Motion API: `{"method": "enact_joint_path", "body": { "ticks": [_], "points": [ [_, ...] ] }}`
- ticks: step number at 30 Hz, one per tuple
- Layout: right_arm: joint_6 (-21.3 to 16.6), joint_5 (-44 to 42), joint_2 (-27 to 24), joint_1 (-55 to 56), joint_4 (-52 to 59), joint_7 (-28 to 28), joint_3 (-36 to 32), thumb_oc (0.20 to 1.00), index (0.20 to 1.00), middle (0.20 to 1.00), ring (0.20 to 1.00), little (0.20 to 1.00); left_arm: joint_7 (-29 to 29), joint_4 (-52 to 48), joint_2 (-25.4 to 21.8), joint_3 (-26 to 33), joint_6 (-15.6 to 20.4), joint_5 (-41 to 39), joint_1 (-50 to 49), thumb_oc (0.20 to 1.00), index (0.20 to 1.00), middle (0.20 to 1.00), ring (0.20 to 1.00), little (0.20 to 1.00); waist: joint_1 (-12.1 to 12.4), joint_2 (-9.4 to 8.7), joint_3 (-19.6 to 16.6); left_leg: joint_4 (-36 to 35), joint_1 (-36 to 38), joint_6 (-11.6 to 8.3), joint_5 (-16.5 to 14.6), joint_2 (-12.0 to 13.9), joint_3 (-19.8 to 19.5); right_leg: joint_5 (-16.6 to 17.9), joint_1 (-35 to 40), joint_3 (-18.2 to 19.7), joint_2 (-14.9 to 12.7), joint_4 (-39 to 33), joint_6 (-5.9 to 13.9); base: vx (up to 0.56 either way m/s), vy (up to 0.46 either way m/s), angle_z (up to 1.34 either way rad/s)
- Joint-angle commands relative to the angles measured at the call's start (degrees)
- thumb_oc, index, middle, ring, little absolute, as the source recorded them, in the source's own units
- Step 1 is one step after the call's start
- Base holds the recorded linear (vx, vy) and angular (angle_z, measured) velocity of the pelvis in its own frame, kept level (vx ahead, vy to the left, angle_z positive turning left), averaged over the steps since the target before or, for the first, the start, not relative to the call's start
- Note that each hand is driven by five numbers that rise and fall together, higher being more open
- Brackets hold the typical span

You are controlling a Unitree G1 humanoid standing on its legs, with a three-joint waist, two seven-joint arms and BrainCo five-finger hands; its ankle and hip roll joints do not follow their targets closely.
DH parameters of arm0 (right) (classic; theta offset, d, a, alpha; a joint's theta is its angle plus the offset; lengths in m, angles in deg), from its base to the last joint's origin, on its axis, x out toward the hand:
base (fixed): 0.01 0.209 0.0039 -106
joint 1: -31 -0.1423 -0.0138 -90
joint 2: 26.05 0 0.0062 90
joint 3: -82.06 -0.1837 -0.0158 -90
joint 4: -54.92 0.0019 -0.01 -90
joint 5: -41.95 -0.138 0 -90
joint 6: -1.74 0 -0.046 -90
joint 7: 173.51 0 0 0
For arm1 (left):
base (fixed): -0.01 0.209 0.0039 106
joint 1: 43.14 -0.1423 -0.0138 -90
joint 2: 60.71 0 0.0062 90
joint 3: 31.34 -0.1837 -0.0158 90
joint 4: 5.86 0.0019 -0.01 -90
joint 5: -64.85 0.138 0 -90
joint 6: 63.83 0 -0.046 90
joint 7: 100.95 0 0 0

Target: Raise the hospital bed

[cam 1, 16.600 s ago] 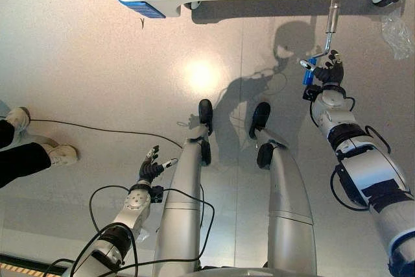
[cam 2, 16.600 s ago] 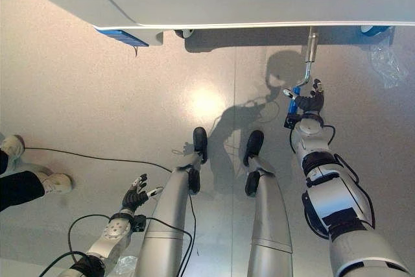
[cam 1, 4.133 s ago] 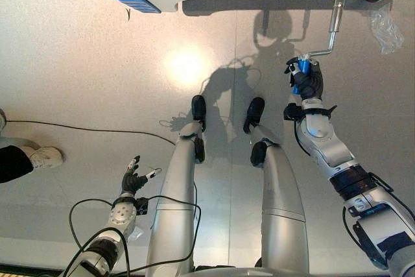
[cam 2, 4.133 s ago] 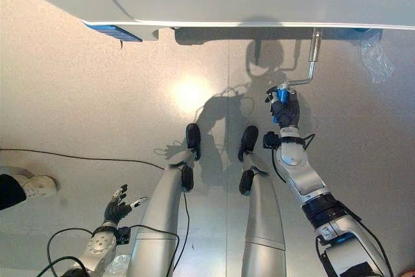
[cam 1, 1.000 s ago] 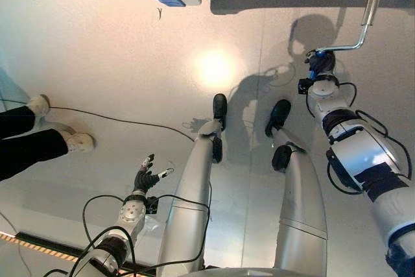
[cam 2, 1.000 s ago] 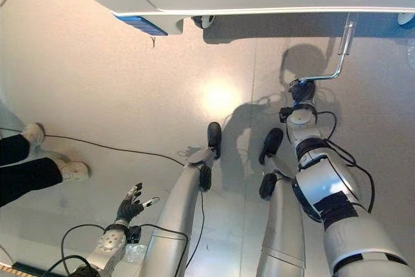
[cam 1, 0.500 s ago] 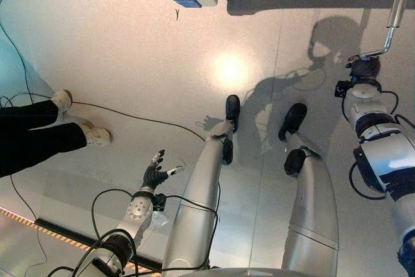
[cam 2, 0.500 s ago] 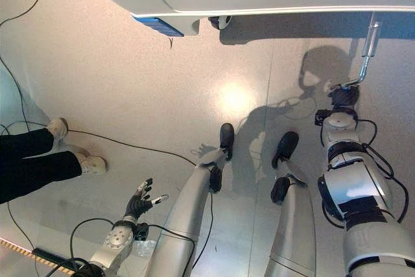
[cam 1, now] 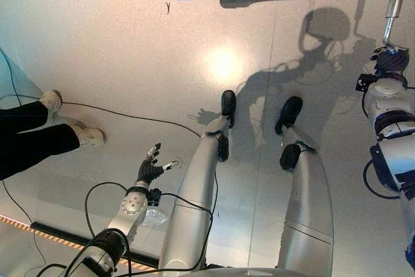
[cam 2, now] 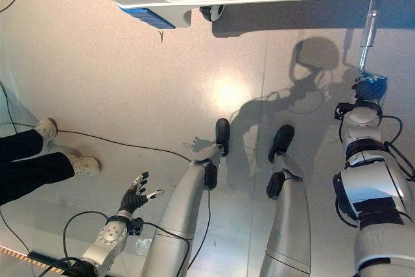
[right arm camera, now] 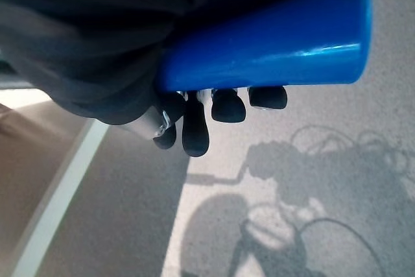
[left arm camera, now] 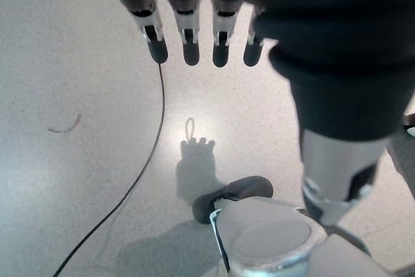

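Inside right robot hand [right arm camera: 188, 118]: blue crank handle [right arm camera: 272, 47]

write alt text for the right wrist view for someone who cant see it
The robot's right hand curls its dark-tipped fingers around the crank's blue handle. Grey floor lies beyond it.

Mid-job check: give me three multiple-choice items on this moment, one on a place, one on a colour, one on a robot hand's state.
1. Where is the person standing?
A. on the robot's left
B. on the robot's right
C. on the bed

2. What colour is the crank grip?
A. red
B. blue
C. yellow

3. How is the left robot hand?
A. shut on the crank
B. open, holding nothing
C. pinching a cloth

Key: 1 A, the person's legs stand at the left edge. 2 B, the crank grip in the right robot hand is blue. 3 B, the left robot hand has straight fingers over bare floor.
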Motion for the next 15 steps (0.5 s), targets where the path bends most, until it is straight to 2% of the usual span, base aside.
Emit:
{"method": "enact_joint_path", "body": {
  "ticks": [1,2,3,5,6,7,9,15],
  "points": [
    [-6.4,-10.1,-9.7,6.6,0.7,-9.0,-7.6,0.2,0.2,0.2,0.2,0.2,1.7,1.5,1.2,1.4,0.1,-2.3,-5.0,1.0,1.0,1.0,1.0,1.0,-3.5,3.77,-0.3,-3.7,2.5,-4.44,0.2,1.0,-2.4,-0.9,2.5,-0.4,1.7,2.5,2.09,0.01,-0.03,-0.05],
    [-10.5,-11.8,-8.7,9.0,9.0,-10.1,-10.0,0.2,0.2,0.2,0.2,0.2,2.5,2.2,1.9,2.4,0.4,-3.4,-5.0,1.0,1.0,1.0,1.0,1.0,-5.0,2.98,-0.3,-4.0,2.5,-4.47,0.1,1.2,-2.6,-0.9,2.6,-0.7,2.0,2.0,2.18,0.0,-0.035,-0.04],
    [-12.9,-10.4,-8.1,12.5,17.0,-12.1,-12.6,0.2,0.2,0.2,0.2,0.2,2.8,2.7,1.9,2.8,0.8,-4.0,-5.2,1.0,1.0,1.0,1.0,1.0,-5.8,2.19,-0.3,-4.2,2.7,-4.47,0.1,1.2,-2.7,-0.8,2.9,-0.8,2.2,1.7,2.2,-0.01,-0.043,-0.05],
    [-15.8,-5.8,-5.7,20.0,31.4,-16.4,-18.0,0.2,0.2,0.2,0.2,0.2,3.5,4.0,2.0,3.2,1.4,-4.9,-5.2,1.0,1.0,1.0,1.0,1.0,-6.8,1.04,-0.3,-4.6,3.1,-4.41,0.3,1.3,-3.0,-0.7,3.2,-1.2,2.4,1.4,2.3,-0.01,-0.036,-0.09],
    [-17.0,-4.5,-5.3,22.0,34.7,-17.0,-20.2,0.2,0.2,0.2,0.2,0.2,3.8,4.2,2.1,3.4,1.5,-4.9,-5.1,1.0,1.0,1.0,1.0,1.0,-7.5,0.64,-0.3,-4.8,3.2,-4.4,0.2,1.3,-3.1,-0.7,3.3,-1.3,2.5,1.0,2.39,-0.01,-0.026,-0.09],
    [-16.8,-4.1,-5.0,22.7,35.4,-17.4,-20.8,0.2,0.2,0.2,0.2,0.2,3.8,4.2,1.9,3.2,1.5,-4.8,-5.1,1.0,1.0,1.0,1.0,1.0,-7.3,0.56,-0.3,-4.9,3.3,-4.4,0.3,1.3,-3.2,-0.7,3.4,-1.3,2.5,1.0,2.39,-0.01,-0.027,-0.05],
    [-19.6,1.8,-2.4,28.9,48.2,-21.9,-26.5,0.2,0.2,0.2,0.2,0.2,4.8,4.9,1.6,3.9,2.3,-5.1,-5.3,1.0,1.0,1.0,1.0,1.0,-8.5,-0.57,-0.3,-6.3,4.1,-4.28,0.6,1.3,-3.6,-0.3,4.4,-1.6,2.7,-0.4,2.67,-0.02,-0.026,-0.06],
    [-20.7,8.3,0.3,34.6,61.6,-25.6,-31.3,0.2,0.2,0.2,0.2,0.2,5.5,6.2,1.1,4.7,2.5,-5.1,-5.9,1.0,1.0,1.0,1.0,1.0,-9.2,-1.62,-0.9,-7.0,4.7,-4.4,0.8,1.4,-4.2,-0.4,5.1,-2.0,2.8,-1.2,2.91,-0.01,-0.012,-0.02]
  ]
}}
